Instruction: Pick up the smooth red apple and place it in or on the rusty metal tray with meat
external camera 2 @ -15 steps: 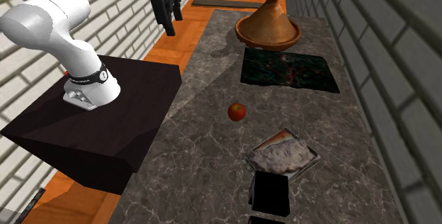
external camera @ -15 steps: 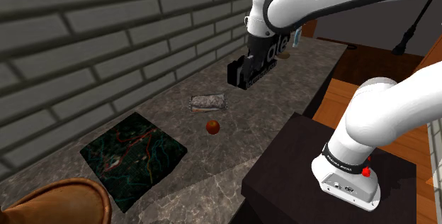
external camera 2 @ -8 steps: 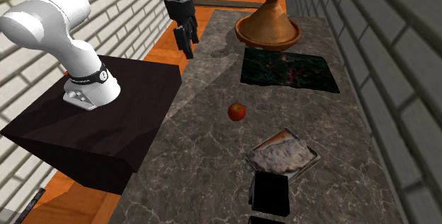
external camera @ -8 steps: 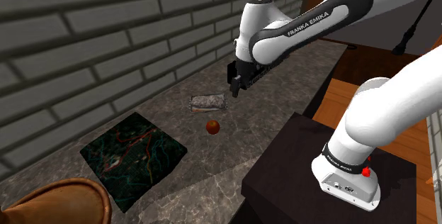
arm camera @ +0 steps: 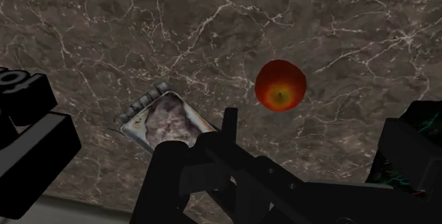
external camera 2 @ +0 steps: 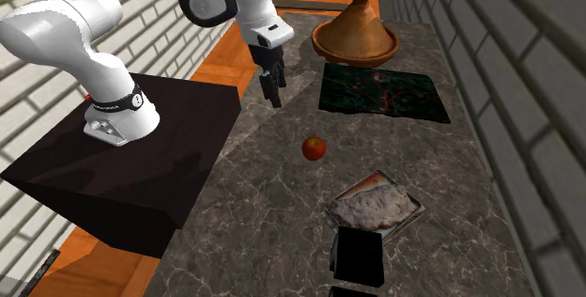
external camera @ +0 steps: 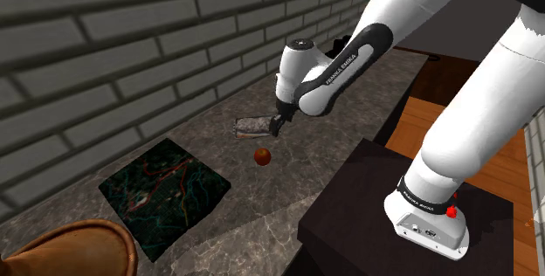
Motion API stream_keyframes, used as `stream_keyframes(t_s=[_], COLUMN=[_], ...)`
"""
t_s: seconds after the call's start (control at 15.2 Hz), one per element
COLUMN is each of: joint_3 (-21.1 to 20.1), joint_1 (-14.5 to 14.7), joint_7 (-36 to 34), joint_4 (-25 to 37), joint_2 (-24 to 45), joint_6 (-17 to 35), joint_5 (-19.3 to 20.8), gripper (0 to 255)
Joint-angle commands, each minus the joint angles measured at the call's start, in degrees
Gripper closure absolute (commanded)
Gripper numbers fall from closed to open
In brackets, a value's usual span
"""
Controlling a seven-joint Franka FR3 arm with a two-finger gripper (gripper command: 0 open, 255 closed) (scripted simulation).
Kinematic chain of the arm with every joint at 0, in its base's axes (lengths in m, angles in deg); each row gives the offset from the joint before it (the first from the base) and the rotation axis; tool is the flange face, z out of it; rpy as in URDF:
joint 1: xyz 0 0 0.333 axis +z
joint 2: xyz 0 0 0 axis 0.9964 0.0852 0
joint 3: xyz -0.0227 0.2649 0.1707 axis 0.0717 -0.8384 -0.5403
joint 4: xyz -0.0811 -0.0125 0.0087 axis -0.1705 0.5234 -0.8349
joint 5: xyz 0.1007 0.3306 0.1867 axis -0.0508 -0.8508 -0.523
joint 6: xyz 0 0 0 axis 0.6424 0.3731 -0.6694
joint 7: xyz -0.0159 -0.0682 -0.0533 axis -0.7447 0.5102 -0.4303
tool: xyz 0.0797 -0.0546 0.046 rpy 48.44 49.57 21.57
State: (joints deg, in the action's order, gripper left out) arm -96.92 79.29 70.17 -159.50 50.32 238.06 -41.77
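Observation:
The red apple lies by itself on the dark marble counter. A small worn metal tray with a pale slab of meat sits a short way from it, nearer the brick wall. My black gripper hangs open and holds nothing. It is above the counter, next to the tray's edge in the shoulder view and short of the apple. In the wrist view both the apple and the tray lie ahead of the gripper.
A dark green veined slab lies flat beyond the apple. A brown tagine pot stands past it. Black blocks sit close to the tray. The dark stand borders the counter, and a brick wall runs along its far side.
The arm has come down over the counter, bringing the gripper close to the tray and apple. Apple and tray have not moved.

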Motion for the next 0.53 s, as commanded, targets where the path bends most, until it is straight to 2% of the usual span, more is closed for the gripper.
stream_keyframes(t_s=[0.0,0.13,0.2,0.33,0.46], joint_3=[-1.28,-0.92,0.5,4.6,9.75], joint_1=[-1.84,-2.9,-2.21,0.74,5.19], joint_7=[-6.22,-14.93,-19.65,-28.45,-35.63], joint_4=[1.09,3.65,5.24,8.85,12.75], joint_2=[5.26,11.01,13.85,19.34,24.54], joint_6=[4.68,7.87,9.09,11.11,13.04], joint_5=[7.02,17.42,22.96,32.89,40.28], gripper=[0,0,0,0,0])
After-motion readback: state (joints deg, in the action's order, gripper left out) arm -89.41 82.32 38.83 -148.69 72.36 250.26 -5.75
